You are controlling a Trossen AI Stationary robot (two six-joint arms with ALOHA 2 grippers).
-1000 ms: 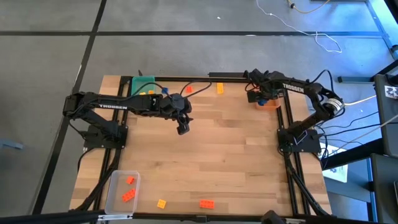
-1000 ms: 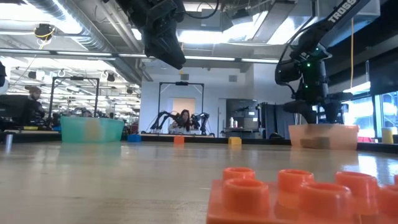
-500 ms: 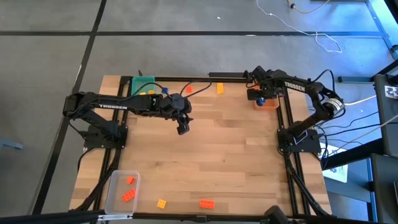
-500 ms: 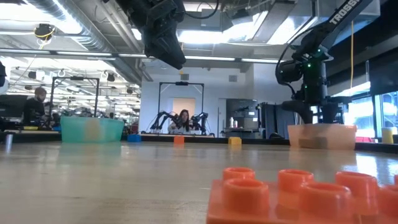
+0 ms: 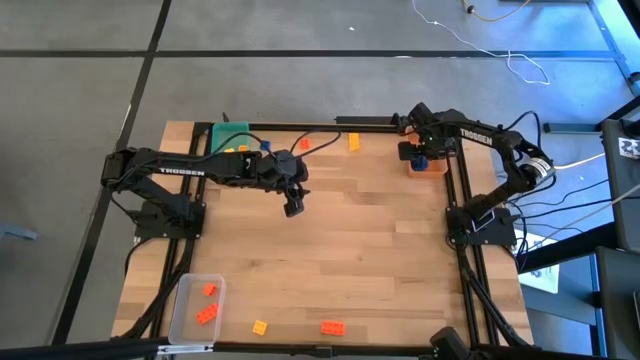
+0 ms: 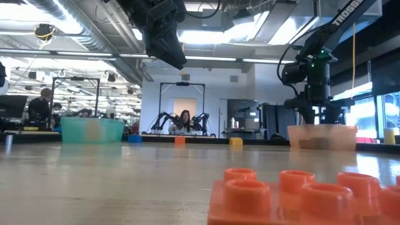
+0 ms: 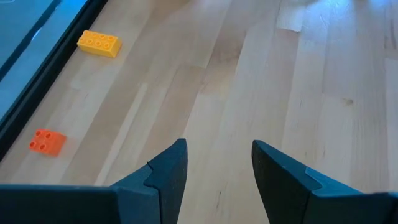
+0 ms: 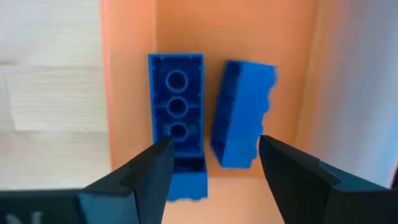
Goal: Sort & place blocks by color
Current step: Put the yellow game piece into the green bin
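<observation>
My right gripper hovers open over the orange bin at the far right corner. Two blue bricks lie in that bin: one upside down, one tipped on its side. My left gripper hangs open above the middle of the table, over bare wood. Loose on the wood near the far edge lie an orange brick, a yellow brick and a blue brick. Near the near edge lie a yellow brick and an orange brick.
A green bin stands at the far left, with a yellow brick at its edge. A clear bin at the near left holds two orange bricks. The black frame rail runs along the table edges. Bare wood spans the table's middle.
My right gripper has drifted a little toward the table's right, far corner while staying above the orange bin.
</observation>
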